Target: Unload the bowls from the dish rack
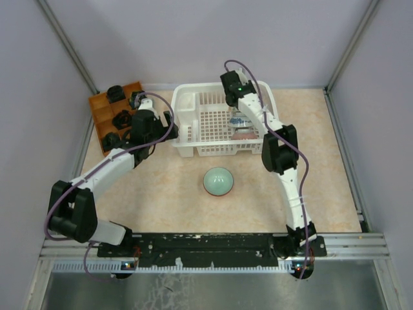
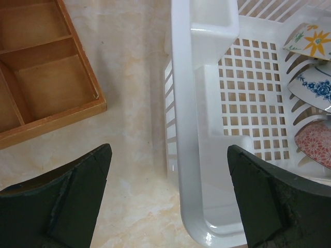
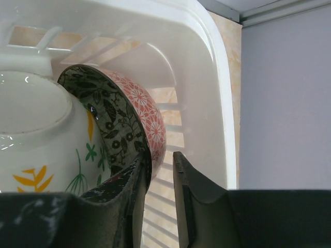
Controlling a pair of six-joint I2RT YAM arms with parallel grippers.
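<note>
We see a pale, marbled table [image 1: 168,194] walled on three sides; at its far left corner lies an orange-brown tray [image 1: 101,105], set askew to the edges; just beside it, toward the far middle, stands a white rack [image 1: 183,123], and the left wrist view shows a strip of bare table between the two, so they do not touch; in front of the rack, near it but apart, a pale green bowl [image 1: 218,181] rests upright on the table; along the near edge runs a black rail [image 1: 213,244].
</note>
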